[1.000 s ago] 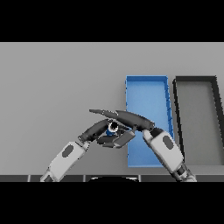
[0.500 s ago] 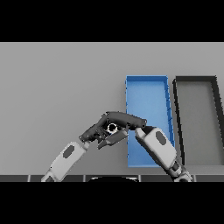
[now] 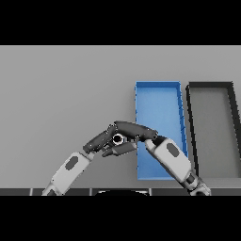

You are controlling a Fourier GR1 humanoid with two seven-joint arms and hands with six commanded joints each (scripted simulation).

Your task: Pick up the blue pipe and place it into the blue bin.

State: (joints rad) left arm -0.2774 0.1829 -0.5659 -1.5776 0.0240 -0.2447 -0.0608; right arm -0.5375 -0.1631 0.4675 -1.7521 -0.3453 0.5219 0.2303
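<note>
Curling round a small ring-shaped opening, the fingers point(image 3: 120, 149) of the left hand point(image 3: 101, 141) and those of the right hand point(image 3: 136, 132) meet just left of the blue bin point(image 3: 157, 94). That opening, pale-rimmed and dark inside, appears to be the end of the pipe point(image 3: 117, 138); its blue body is hidden by the hands, so its colour and length cannot be read here. The left fingers lie to the left of it, close together; the digit below it is the right hand's thumb. The right fingers reach across the top of it from the right, laid flat and close together, their tips over the left hand's knuckles. Whether the right hand truly presses on the pipe or only covers it cannot be told.

The two hands touch or overlap around the pipe, over the grey counter point(image 3: 61, 94) near the bin's lower left wall. The pipe is outside the bin, just beside its left edge, and whether it rests on the counter or is lifted cannot be told.

The left arm comes up from the lower left, white and grey, angled toward the hands. The right arm comes up from the lower right and crosses the bin's lower part, hiding some of its floor and near wall.

To the right of the blue bin, just beside it with a narrow strip of counter between, stands a black bin point(image 3: 192, 122) with a grey floor.
</note>
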